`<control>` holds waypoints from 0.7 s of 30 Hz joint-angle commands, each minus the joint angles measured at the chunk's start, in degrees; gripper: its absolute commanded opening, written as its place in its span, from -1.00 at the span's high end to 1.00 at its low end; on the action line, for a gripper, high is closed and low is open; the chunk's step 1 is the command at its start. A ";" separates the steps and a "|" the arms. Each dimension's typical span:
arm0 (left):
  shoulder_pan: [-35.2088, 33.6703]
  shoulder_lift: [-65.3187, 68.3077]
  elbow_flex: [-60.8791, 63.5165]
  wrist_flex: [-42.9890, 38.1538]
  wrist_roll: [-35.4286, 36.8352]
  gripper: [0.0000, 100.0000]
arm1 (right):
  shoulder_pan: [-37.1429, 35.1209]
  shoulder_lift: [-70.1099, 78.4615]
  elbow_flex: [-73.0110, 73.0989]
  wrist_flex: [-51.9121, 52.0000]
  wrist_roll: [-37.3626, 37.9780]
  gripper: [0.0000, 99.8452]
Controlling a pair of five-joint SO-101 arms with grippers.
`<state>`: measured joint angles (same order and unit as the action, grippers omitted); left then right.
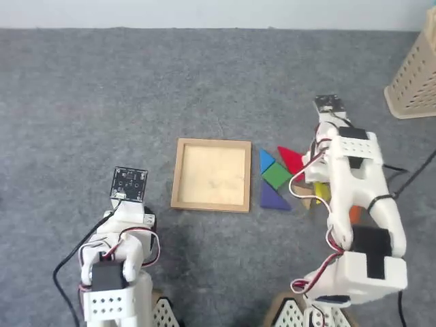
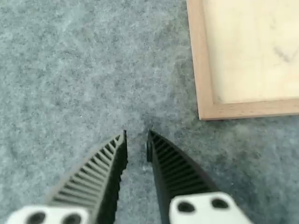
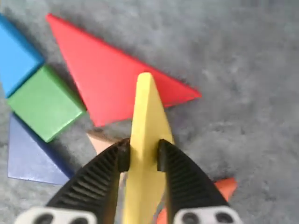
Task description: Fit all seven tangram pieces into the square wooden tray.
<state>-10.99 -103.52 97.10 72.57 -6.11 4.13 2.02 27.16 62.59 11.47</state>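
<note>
The square wooden tray (image 1: 211, 174) lies on the grey carpet with nothing in it; its corner (image 2: 205, 109) is just ahead of my left gripper (image 2: 137, 137). That gripper hangs low over bare carpet, open by a narrow gap and holding nothing. To the right of the tray lie a blue triangle (image 1: 266, 161), a red triangle (image 1: 291, 160), a green square (image 1: 276, 176) and a dark blue triangle (image 1: 272, 197). My right gripper (image 3: 142, 147) is shut on a yellow piece (image 3: 145, 116) held on edge above the red triangle (image 3: 117, 84). A tan piece (image 3: 99, 140) and an orange piece (image 3: 224, 189) lie beneath it.
A perforated beige container (image 1: 414, 68) stands at the back right edge. The left arm (image 1: 126, 235) sits at the front left and the right arm (image 1: 354, 191) reaches over the pieces. Open carpet stretches behind the tray and to its left.
</note>
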 commanded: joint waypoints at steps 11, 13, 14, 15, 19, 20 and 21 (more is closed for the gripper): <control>0.09 -1.23 -0.57 0.00 0.44 0.86 | 4.18 -6.55 -1.23 2.07 2.73 0.99; 0.09 -1.23 -0.57 0.00 0.44 0.86 | 0.92 -9.89 -2.29 4.53 2.73 0.99; 0.09 -1.23 -0.57 0.00 0.44 0.86 | -1.45 -11.74 -3.08 5.76 2.73 0.99; 0.09 -1.23 -0.57 0.00 0.44 0.86 | -4.09 -13.49 -4.04 7.08 2.73 0.99; 0.09 -1.23 -0.57 0.00 0.44 0.86 | -17.89 -16.66 -10.29 11.38 2.73 0.99; 0.09 -1.23 -0.57 0.00 0.44 0.86 | -21.32 -16.57 -12.13 12.09 2.46 0.99; 0.09 -1.23 -0.57 0.00 0.44 0.86 | -24.48 -16.40 -13.54 12.26 2.37 0.99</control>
<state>-10.99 -103.52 97.10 72.57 -6.11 -11.16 -10.55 20.48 72.79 13.23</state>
